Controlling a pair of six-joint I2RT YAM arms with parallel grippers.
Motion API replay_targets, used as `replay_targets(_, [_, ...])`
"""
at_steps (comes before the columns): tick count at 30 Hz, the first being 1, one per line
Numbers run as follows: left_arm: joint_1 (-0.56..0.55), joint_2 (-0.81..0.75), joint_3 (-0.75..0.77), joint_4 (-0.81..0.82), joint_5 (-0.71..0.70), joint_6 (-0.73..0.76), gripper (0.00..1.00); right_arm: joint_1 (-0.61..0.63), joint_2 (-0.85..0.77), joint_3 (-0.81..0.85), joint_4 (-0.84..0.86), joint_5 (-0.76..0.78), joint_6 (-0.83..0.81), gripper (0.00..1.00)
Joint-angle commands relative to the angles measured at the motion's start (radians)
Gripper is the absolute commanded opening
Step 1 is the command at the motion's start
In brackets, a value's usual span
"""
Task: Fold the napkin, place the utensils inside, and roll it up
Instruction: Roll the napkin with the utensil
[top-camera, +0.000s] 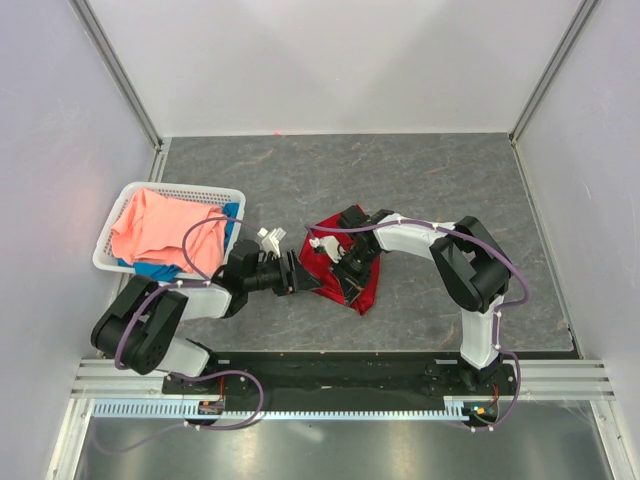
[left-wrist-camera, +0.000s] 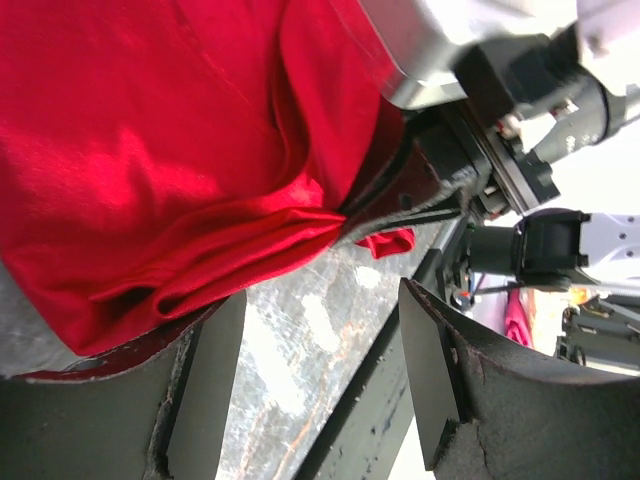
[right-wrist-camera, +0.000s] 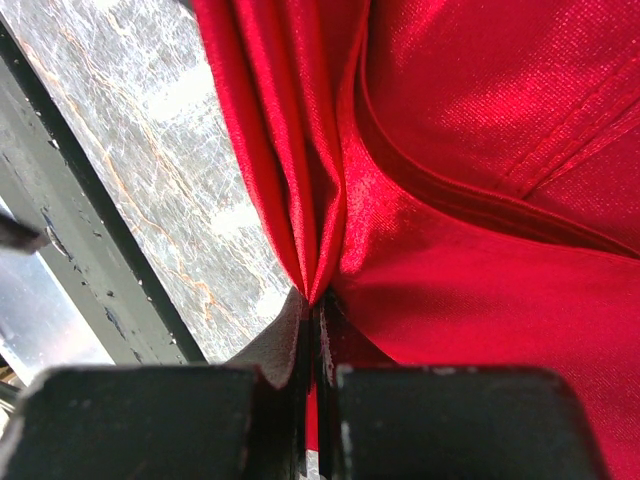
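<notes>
At far left, a white basket (top-camera: 112, 232) holding a salmon-pink cloth (top-camera: 155, 228) over a blue cloth (top-camera: 155, 270) is sitting on the grey table (top-camera: 420, 180). Just right of it, the left gripper (top-camera: 293, 273) is reaching in at the napkin's left edge. Its fingers (left-wrist-camera: 205, 390) are spread apart, with bare table showing between them and nothing gripped. The deep red napkin (top-camera: 366, 288) is lying bunched at mid-table between the two arms, creased into loose folds. At its front edge, the right gripper (top-camera: 345, 272) is pinching a gathered ridge of the cloth, pads (right-wrist-camera: 280, 350) pressed together on it. No spoon is showing in any view. The fabric is looking light, limp and satiny, likely to slip and sag. A hemmed edge or corner therefore appears a surer place to take hold than a mid-cloth pleat.
</notes>
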Motion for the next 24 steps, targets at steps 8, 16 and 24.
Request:
replay_targets(8, [0.031,0.066,0.041,0.068,-0.068,0.086,0.69,-0.002,0.080,0.018,-0.012,-0.018,-0.037,0.00])
replay_targets(16, [0.038,-0.038,0.087,-0.140,-0.166,0.230,0.71,-0.033,0.139,0.027,-0.033,-0.098,-0.055,0.00])
replay_targets(24, [0.038,-0.129,0.120,-0.312,-0.261,0.372,0.73,-0.076,0.183,0.041,-0.047,-0.165,-0.071,0.00])
